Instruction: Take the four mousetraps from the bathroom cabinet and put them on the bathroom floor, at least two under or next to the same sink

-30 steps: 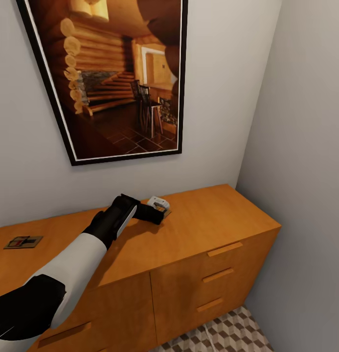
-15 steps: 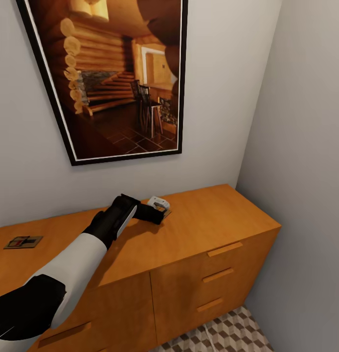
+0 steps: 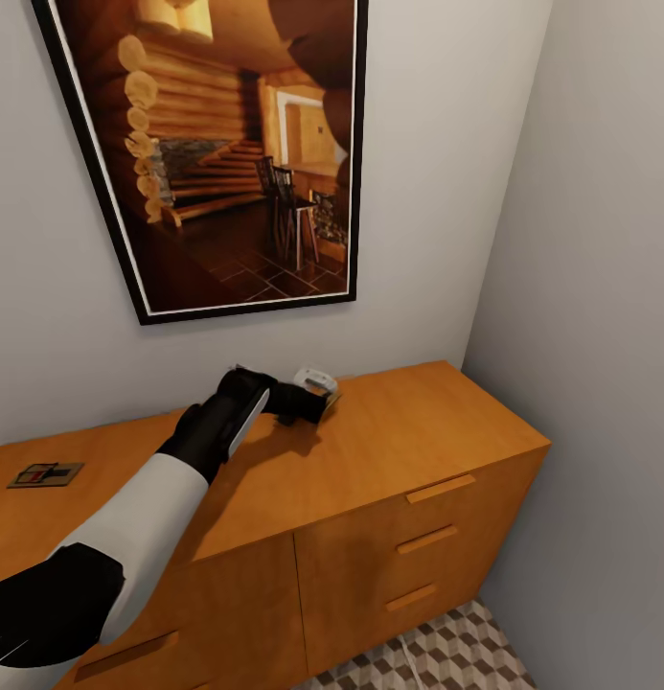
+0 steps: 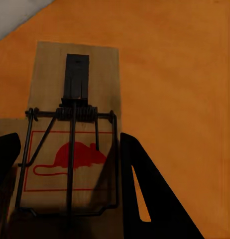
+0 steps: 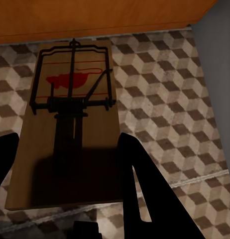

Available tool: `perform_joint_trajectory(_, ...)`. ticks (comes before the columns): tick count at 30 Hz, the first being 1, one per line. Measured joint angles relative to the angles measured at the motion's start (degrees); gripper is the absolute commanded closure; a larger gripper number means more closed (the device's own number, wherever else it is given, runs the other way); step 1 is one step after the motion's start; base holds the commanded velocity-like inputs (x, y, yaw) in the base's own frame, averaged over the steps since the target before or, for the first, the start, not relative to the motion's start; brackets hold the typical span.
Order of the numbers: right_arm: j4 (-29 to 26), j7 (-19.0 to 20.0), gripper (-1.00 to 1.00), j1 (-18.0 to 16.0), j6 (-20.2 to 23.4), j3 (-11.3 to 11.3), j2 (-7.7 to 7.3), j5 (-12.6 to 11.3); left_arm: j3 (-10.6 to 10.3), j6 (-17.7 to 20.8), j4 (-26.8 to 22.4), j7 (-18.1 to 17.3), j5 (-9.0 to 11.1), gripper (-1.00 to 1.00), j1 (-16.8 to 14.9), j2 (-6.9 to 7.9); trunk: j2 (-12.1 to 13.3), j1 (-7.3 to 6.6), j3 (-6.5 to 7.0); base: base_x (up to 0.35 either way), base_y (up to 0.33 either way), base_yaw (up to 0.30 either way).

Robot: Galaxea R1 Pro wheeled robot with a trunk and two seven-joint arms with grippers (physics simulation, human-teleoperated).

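- Head view: the left hand [image 3: 315, 401] is at the back of the low orange-brown wooden cabinet [image 3: 389, 450], and it has come up a bit since a second ago, with the small tan wooden mousetrap [image 3: 324, 398] now lifted off the top instead of lying flat.
- Left wrist view: fingers [image 4: 145, 194] closed on that trap [image 4: 75, 124], red mouse mark visible. Looks like a solid pick.
- Right wrist view: the right hand [image 5: 65, 184] is gripping a second flat tan trap [image 5: 70, 124] over the cube-pattern tiled bathroom floor [image 5: 170, 99].
- A third brown trap [image 3: 46, 473] sits on the cabinet's left end.
- So two are in hand; next up is probably the floor by the sink.
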Motion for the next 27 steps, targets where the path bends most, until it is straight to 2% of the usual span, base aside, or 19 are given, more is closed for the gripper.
perform_joint_trajectory(5, 0.0, -0.01, 1.0, 0.0, 0.0, 0.0, 0.0, 0.0, 0.0, 0.1, -2.95, 0.01, 0.06, 1.0, 0.0, 0.0, 0.0, 0.0, 0.0, 0.0, 0.0, 0.0)
perform_joint_trajectory(12, 0.01, 0.02, 1.0, 0.0, -0.01, 0.01, -0.01, 0.01, -0.04, 0.09, -2.99, 0.02, 0.18, 1.0, 0.0, 0.05, 0.0, 0.0, 0.0, -0.023, 0.0, 0.0)
perform_joint_trajectory(27, 0.0, -0.03, 1.0, 0.0, 0.0, 0.0, 0.0, 0.0, -0.09, 0.03, -2.64, 0.0, 0.19, 1.0, 0.0, 0.09, 0.0, 0.04, 0.0, -0.306, 0.0, 0.0)
